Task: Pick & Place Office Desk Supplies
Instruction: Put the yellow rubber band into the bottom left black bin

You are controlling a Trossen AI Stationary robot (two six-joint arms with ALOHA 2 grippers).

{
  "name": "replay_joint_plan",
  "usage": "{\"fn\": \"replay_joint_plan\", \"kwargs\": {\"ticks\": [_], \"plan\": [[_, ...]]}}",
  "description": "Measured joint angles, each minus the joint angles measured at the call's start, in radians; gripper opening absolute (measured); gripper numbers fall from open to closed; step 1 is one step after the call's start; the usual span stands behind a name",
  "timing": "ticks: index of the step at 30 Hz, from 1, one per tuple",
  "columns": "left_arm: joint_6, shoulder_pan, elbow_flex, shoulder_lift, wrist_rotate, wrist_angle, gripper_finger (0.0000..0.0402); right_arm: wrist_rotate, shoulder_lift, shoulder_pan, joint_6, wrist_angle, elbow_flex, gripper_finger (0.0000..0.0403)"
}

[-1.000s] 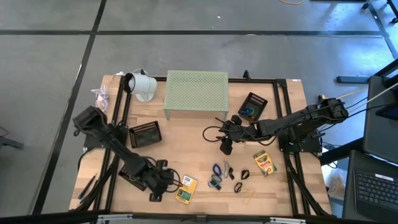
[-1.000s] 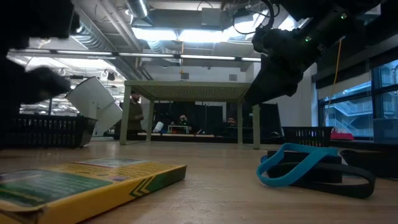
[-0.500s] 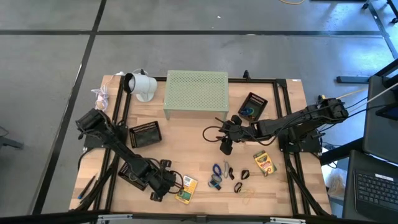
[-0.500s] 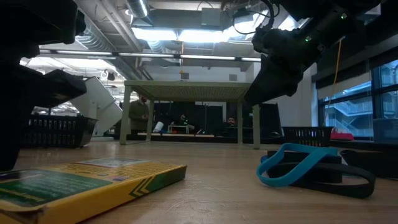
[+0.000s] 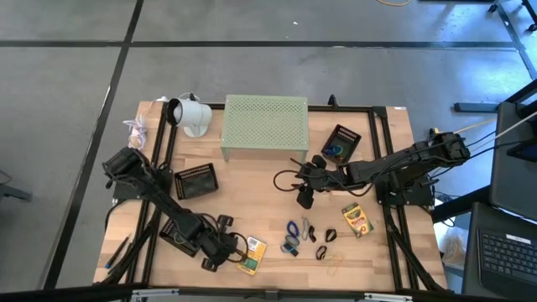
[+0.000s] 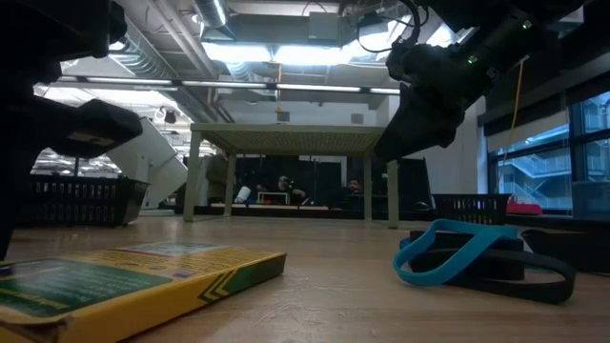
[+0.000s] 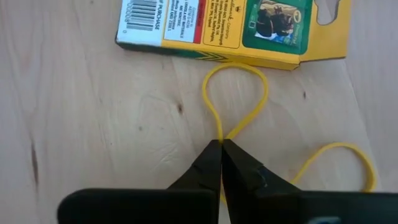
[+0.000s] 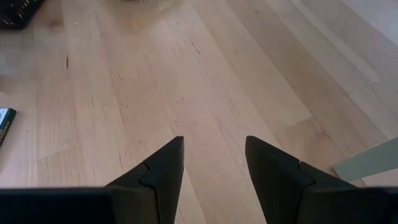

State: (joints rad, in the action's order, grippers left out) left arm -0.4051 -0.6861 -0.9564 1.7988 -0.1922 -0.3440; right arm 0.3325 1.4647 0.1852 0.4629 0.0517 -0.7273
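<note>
Between the left fingers (image 7: 221,163), clenched tip to tip, a yellow rubber band (image 7: 239,102) is pinched flat on the counter (image 7: 93,124). Just beyond the fingertips lies a yellow-green crayon box (image 7: 236,28). Farther off, the right fingers (image 8: 213,163) stand released above bare wood.

In the left wrist view the yellow rubber band (image 7: 236,99) passes under the closed left pincer (image 7: 221,155), so its pinched middle is hidden. The card box (image 7: 230,28) just beyond the pincer is cut off by the frame edge. From above, the small supplies (image 5: 306,239) between the two pincers are small but can be told apart.
</note>
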Motion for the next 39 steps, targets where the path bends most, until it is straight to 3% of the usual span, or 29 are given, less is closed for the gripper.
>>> {"fn": "replay_joint_plan", "kwargs": {"ticks": [16, 21, 39], "plan": [[0.148, 0.002, -0.242, 0.005, -0.287, -0.174, 0.0001, 0.0, 0.0, 0.0, 0.0, 0.0, 0.0, 0.0176], [0.149, 0.001, -0.313, 0.003, -0.43, -0.244, 0.0001, 0.0, 0.0, 0.0, 0.0, 0.0, 0.0, 0.0176], [0.347, -0.004, -0.5, 0.001, -1.235, -0.285, 0.0001, 0.0, 0.0, 0.0, 0.0, 0.0, 0.0, 0.0176]]}}
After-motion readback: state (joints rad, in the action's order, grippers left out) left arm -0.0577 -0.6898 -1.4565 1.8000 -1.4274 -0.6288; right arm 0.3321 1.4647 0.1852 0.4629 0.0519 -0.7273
